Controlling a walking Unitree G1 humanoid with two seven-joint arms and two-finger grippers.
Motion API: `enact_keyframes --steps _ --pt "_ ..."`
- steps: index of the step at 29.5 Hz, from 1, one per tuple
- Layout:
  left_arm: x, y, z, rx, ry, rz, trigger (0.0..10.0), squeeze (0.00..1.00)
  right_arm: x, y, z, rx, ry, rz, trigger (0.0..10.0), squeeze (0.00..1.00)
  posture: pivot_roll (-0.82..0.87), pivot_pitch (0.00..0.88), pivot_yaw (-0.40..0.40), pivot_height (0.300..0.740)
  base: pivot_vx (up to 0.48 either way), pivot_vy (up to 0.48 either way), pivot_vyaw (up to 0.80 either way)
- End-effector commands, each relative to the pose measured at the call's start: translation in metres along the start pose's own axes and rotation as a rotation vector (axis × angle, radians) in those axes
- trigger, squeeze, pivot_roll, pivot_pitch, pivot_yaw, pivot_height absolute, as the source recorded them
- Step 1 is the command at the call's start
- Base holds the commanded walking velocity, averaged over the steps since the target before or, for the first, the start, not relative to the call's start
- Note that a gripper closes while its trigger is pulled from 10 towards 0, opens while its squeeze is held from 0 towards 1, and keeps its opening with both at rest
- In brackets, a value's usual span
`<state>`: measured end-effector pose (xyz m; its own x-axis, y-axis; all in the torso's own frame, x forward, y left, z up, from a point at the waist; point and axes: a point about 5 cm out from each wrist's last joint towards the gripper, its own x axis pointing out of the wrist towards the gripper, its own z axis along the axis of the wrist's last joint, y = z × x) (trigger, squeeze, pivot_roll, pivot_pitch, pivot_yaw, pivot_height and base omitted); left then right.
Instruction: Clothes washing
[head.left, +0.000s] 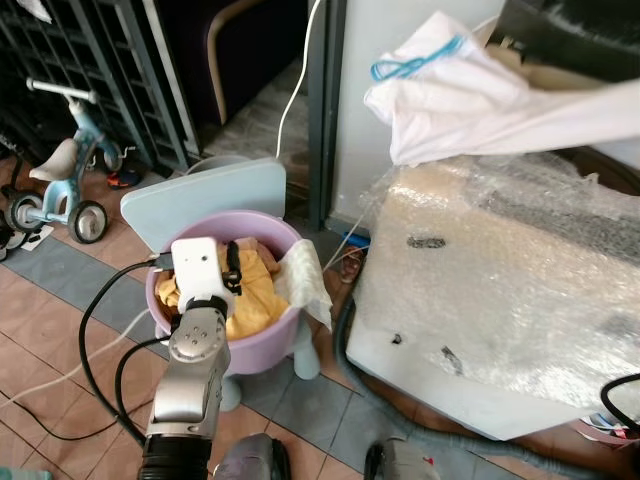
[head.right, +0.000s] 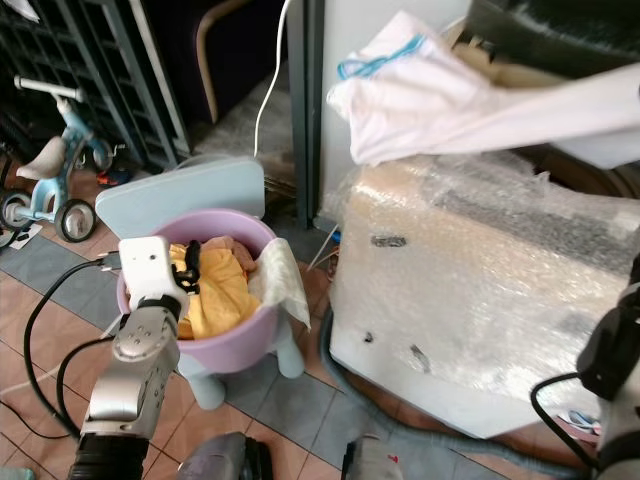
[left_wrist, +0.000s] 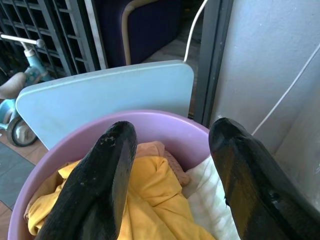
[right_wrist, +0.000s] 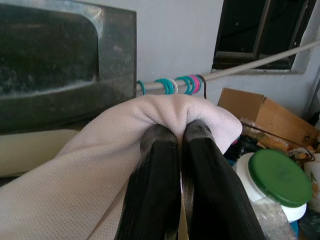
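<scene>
Right wrist view shows your right gripper (right_wrist: 181, 135) pinching the white garment (right_wrist: 75, 175) high for carrying, while your left gripper (left_wrist: 170, 145) hovers open above the purple basin (head.left: 262, 345)

A: Cloth held in my right gripper (right_wrist: 181, 137)?

B: A white knitted garment (right_wrist: 75, 185), matt, fine mesh weave, soft folds. My two fingers are pressed together on it: black plastic, faintly glossy, lightly scuffed.

A: Left side?

B: My left gripper (left_wrist: 172, 150), fingers apart, same black plastic with dusty scratches. Below it, a round lilac plastic basin (head.left: 262, 348), smooth, dull sheen. Inside, a crumpled yellow cloth (head.left: 252, 298), matt.

A: Surroundings?

B: A large box wrapped in clear bubble film (head.left: 500, 290), crinkled and shiny. My left forearm (head.left: 190, 375) is brushed silver metal. The pale blue plastic chair (head.left: 205, 200) is smooth, matt.
</scene>
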<state>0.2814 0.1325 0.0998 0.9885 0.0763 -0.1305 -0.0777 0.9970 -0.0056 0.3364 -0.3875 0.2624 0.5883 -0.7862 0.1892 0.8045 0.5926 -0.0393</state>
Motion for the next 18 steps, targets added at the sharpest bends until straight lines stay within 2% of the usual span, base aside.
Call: enact_keyframes --steps 1,2,3,5,6,9,11,12,13,14,16,18 --pt "-0.001 0.006 -0.003 -0.008 0.013 0.031 10.0 0.00 -0.003 0.013 -0.005 0.019 0.069 0.095 10.0 0.00 0.01 0.059 0.010 0.740 0.000 0.000 0.00" --pt "-0.001 0.006 -0.003 -0.009 0.016 0.031 10.0 0.00 -0.010 0.024 -0.021 0.026 0.153 0.161 10.0 0.00 0.01 0.060 0.008 0.740 0.000 0.000 0.00" --pt "-0.001 0.006 -0.003 -0.009 0.016 0.031 10.0 0.00 -0.011 0.026 -0.024 0.028 0.168 0.170 10.0 0.00 0.01 0.060 0.008 0.740 0.000 0.000 0.00" --pt "-0.001 0.005 -0.003 -0.012 0.017 0.032 10.0 0.00 -0.020 0.040 -0.035 0.026 0.221 0.265 10.0 0.00 0.01 0.062 0.006 0.740 0.000 0.000 0.00" --pt "-0.001 0.005 -0.004 -0.014 0.019 0.033 10.0 0.00 -0.023 0.047 -0.034 0.066 0.211 0.315 10.0 1.00 0.01 0.063 0.005 0.740 0.000 0.000 0.00" --pt "-0.001 0.005 -0.004 -0.015 0.020 0.033 10.0 0.00 -0.023 0.051 -0.025 0.107 0.153 0.338 10.0 1.00 0.01 0.064 0.003 0.740 0.000 0.000 0.00" --pt "-0.001 0.005 -0.004 -0.019 0.022 0.034 10.0 0.00 -0.024 0.059 0.007 0.182 -0.047 0.415 10.0 1.00 0.00 0.065 0.003 0.740 0.000 0.000 0.00" --pt "-0.001 0.005 -0.004 -0.019 0.022 0.034 10.0 0.00 -0.024 0.059 0.007 0.182 -0.047 0.415 10.0 1.00 0.00 0.065 0.003 0.740 0.000 0.000 0.00" --pt "-0.001 0.005 -0.005 -0.021 0.024 0.034 10.0 0.00 -0.028 0.064 0.022 0.228 -0.149 0.474 10.0 1.00 0.00 0.065 0.002 0.740 0.000 0.000 0.00" --pt "-0.001 0.005 -0.005 -0.021 0.024 0.034 10.0 0.00 -0.028 0.064 0.022 0.228 -0.149 0.474 10.0 1.00 0.00 0.065 0.002 0.740 0.000 0.000 0.00" --pt "-0.001 0.005 -0.005 -0.023 0.026 0.038 10.0 0.00 -0.034 0.071 0.032 0.280 -0.202 0.555 10.0 1.00 0.00 0.064 0.002 0.740 0.000 0.000 0.00" --pt "0.000 0.004 -0.005 -0.027 0.030 0.046 10.0 0.00 -0.037 0.076 0.032 0.278 -0.206 0.588 10.0 1.00 -0.01 0.064 0.000 0.740 0.000 0.000 0.00"
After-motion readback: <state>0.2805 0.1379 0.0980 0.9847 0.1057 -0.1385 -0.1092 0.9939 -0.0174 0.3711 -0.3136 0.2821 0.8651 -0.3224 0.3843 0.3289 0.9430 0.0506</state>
